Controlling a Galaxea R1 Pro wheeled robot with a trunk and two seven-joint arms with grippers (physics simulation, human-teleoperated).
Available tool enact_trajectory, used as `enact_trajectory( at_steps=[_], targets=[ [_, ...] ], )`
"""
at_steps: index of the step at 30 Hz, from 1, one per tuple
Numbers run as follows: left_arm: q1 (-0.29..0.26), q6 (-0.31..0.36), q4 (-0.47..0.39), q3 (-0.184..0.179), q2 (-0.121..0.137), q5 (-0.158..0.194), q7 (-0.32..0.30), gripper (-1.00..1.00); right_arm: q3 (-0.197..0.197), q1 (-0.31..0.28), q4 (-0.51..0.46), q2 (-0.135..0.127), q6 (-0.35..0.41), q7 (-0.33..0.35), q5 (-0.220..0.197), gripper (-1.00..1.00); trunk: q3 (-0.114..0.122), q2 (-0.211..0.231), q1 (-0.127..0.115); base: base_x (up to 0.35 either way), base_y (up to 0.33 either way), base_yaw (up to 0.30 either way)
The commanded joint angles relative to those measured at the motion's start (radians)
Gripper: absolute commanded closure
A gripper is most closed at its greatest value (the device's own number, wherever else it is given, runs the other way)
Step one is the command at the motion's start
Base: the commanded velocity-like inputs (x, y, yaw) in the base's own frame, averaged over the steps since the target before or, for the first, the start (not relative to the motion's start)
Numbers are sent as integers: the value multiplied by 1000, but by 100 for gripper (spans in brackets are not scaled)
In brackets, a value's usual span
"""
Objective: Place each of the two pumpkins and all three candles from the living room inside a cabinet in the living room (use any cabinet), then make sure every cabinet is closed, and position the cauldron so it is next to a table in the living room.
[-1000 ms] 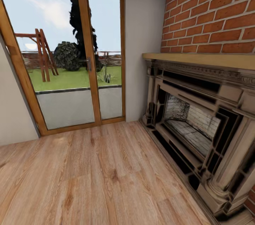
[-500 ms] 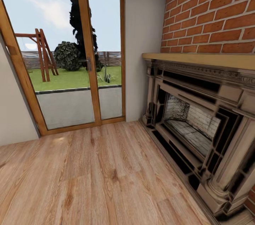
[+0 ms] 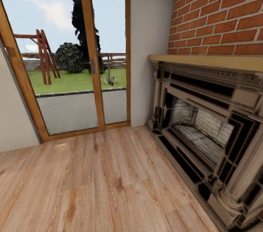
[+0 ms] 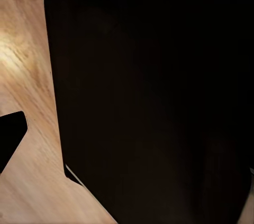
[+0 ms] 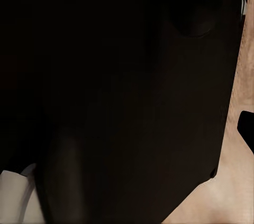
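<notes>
The pumpkins, candles, cabinet, cauldron and table are out of view. The head view looks into a room corner with a glass door (image 3: 69, 60) and a fireplace (image 3: 204, 133). In the left wrist view a large black shape (image 4: 153, 97) blocks most of the wooden floor (image 4: 26, 65), and a dark tip (image 4: 9, 138) pokes in at one edge. The right wrist view is much the same, with a black mass (image 5: 116, 86) and a dark tip (image 5: 246, 129) over a strip of floor. Neither view lets me read how the jaws stand.
A wood-framed glass door faces a garden at the far left. A pale wall (image 3: 149, 49) stands beside it. A beige carved fireplace with a wooden mantel (image 3: 204, 62) runs along the red brick wall (image 3: 219, 12) on the right. Wooden floor (image 3: 95, 184) spreads in front.
The whole head picture has shifted a little, the fireplace sliding slightly right and down, so the camera has moved. Nothing in the room itself has moved.
</notes>
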Motion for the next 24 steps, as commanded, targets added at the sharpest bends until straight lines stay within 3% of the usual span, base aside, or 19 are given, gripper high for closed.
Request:
enact_trajectory(
  at_steps=[1,6,24],
  targets=[
    [0,-1,0,0,0,0,1,-100,-1,0,0,0,0,0,0,-100,-1,0,1,251,120,0],
    [0,-1,1,2,-1,2,1,-100,-5,0,0,1,2,0,-5,-100,0,0,1,117,36,-92],
    [0,-2,0,-1,-1,2,0,-100,-15,0,0,-3,3,5,-17,-100,6,0,1,-9,4,-271]
  ],
)
